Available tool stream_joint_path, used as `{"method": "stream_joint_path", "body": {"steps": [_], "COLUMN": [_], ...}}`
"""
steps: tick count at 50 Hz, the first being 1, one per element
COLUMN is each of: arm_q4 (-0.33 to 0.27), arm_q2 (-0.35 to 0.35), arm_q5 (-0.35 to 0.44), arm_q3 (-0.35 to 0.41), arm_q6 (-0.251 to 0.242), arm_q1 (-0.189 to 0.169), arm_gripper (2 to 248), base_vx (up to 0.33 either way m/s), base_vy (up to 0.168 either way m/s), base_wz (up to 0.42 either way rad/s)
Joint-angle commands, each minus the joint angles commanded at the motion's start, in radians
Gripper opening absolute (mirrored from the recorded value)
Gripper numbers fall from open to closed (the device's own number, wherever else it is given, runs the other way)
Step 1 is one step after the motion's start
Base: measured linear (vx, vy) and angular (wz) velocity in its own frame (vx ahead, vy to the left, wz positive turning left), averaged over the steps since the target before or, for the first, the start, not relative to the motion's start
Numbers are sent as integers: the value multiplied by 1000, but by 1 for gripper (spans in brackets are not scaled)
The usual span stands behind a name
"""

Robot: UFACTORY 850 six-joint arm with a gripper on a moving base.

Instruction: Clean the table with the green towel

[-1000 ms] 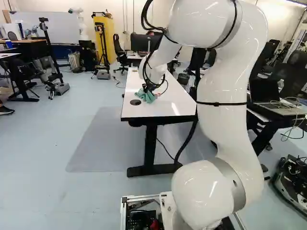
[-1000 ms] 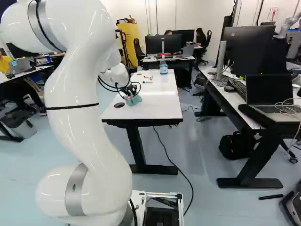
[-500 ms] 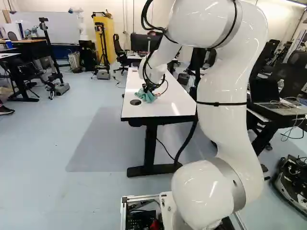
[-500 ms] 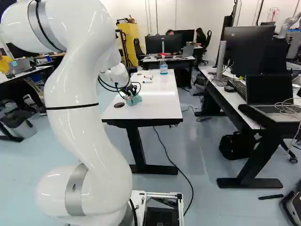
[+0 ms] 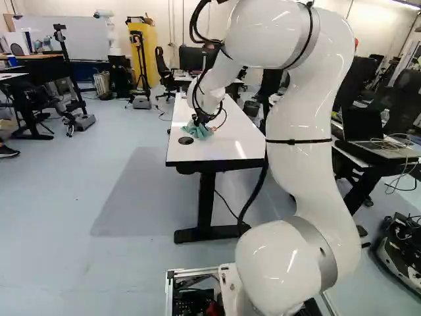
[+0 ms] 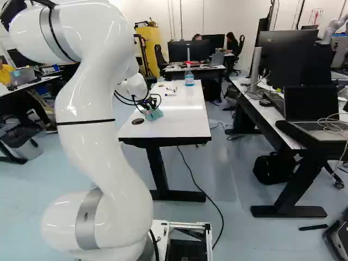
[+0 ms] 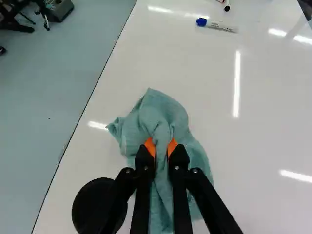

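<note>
No legible text, small print on the blue-capped marker [image 7: 220, 26] ahead of the pincer [image 5: 200, 122], too fine to read

You have a green towel [image 7: 165, 114] of matt, rumpled cloth on a smooth white desk [image 7: 204, 73], glossy enough to mirror the lights. Your arm [image 5: 299, 115] looks smooth and glossy; the far-right bottle [image 6: 189, 80] looks like clear plastic.

The left and right base views look ahead and a little down from behind the arm [image 5: 299, 178], one to either side; both stand back from the white table [image 5: 227, 148] they share; the wrist view looks down along the gripper [image 5: 200, 123], close over that tabletop, and shares the black disc [image 7: 92, 207] with both.
</note>
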Motion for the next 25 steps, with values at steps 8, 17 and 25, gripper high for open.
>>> {"method": "stream_joint_path", "body": {"steps": [8,17,25], "arm_q4": [0,0,0], "arm_q2": [4,27,59], "arm_q5": [0,0,0], "arm_q3": [5,35,77], "arm_q6": [0,0,0], "arm_q1": [22,38,42], "arm_gripper": [46,46,46], "base_vx": [0,0,0], "base_vy": [0,0,0], "base_wz": [0,0,0]}}
